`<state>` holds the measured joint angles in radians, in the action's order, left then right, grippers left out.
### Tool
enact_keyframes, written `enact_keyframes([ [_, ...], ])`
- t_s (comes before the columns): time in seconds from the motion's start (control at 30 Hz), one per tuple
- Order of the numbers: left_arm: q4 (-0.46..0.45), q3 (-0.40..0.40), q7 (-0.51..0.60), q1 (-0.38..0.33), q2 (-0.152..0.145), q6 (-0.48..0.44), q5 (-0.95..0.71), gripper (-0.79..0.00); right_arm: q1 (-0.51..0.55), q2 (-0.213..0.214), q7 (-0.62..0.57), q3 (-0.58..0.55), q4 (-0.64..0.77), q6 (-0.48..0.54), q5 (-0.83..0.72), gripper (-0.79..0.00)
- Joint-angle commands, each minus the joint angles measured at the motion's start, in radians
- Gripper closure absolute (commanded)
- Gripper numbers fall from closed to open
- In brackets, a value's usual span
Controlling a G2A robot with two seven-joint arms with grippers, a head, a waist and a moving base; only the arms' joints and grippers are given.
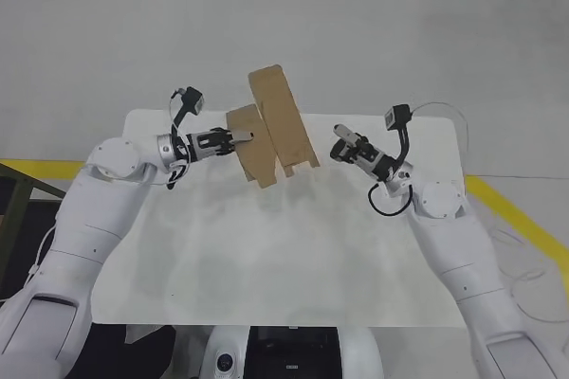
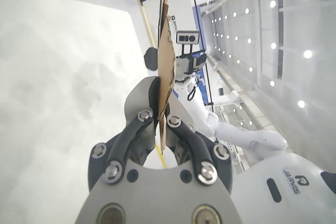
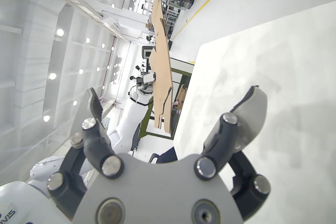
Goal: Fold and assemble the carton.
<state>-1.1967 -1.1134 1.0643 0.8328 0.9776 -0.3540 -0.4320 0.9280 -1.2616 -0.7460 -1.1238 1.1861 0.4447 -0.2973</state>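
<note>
Left pincer [image 2: 162,100] pinching raised carton [image 1: 283,116], right pincer [image 3: 173,93] spread

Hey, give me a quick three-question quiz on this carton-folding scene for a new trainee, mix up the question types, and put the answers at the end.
1. Which tool grips the flat brown cardboard carton? A) left tool B) right tool C) both
2. True or false: the right tool touches the carton.
3. Fill in: the right tool's jaws stand ____.
Key: 1 A. 2 false, there is a gap between them. 3 open.
</note>
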Motion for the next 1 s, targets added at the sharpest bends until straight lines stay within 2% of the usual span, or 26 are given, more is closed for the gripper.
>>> enact_keyframes([
  [0.0,0.002,0.000,0.040,0.002,-0.001,0.015,-0.005,0.000,-0.019,0.001,-0.078,0.005,-0.030,0.023,-0.011,-0.785],
  [0.23,-0.010,0.032,0.177,0.001,-0.002,0.026,0.035,0.000,-0.068,-0.001,-0.244,0.040,-0.093,0.092,-0.012,-0.785],
  [0.47,-0.021,0.059,0.283,-0.006,0.001,0.039,0.021,0.000,-0.099,-0.014,-0.331,0.093,-0.132,0.119,-0.052,-0.785],
  [0.53,-0.024,0.065,0.298,-0.008,0.002,0.042,0.018,0.000,-0.108,-0.019,-0.344,0.111,-0.146,0.122,-0.061,-0.699],
  [0.57,-0.025,0.068,0.306,-0.008,0.003,0.048,0.014,0.000,-0.113,-0.022,-0.352,0.120,-0.153,0.125,-0.061,-0.610],
  [0.63,-0.027,0.073,0.315,-0.011,0.004,0.053,0.017,0.000,-0.124,-0.027,-0.365,0.136,-0.166,0.133,-0.062,-0.505],
  [0.67,-0.029,0.076,0.319,-0.011,0.004,0.054,0.019,0.000,-0.129,-0.029,-0.372,0.142,-0.173,0.137,-0.065,-0.406],
  [0.77,-0.032,0.083,0.329,-0.013,0.006,0.059,0.017,0.000,-0.141,-0.034,-0.389,0.158,-0.193,0.150,-0.068,-0.314],
  [0.87,-0.035,0.088,0.342,-0.015,0.007,0.062,0.007,0.000,-0.150,-0.037,-0.399,0.167,-0.210,0.159,-0.070,-0.145],
  [0.9,-0.035,0.089,0.346,-0.015,0.008,0.062,0.006,0.000,-0.152,-0.037,-0.401,0.169,-0.215,0.162,-0.069,-0.043],
  [0.97,-0.034,0.090,0.353,-0.016,0.008,0.064,0.000,0.000,-0.155,-0.038,-0.404,0.173,-0.223,0.164,-0.068,0.000],
])
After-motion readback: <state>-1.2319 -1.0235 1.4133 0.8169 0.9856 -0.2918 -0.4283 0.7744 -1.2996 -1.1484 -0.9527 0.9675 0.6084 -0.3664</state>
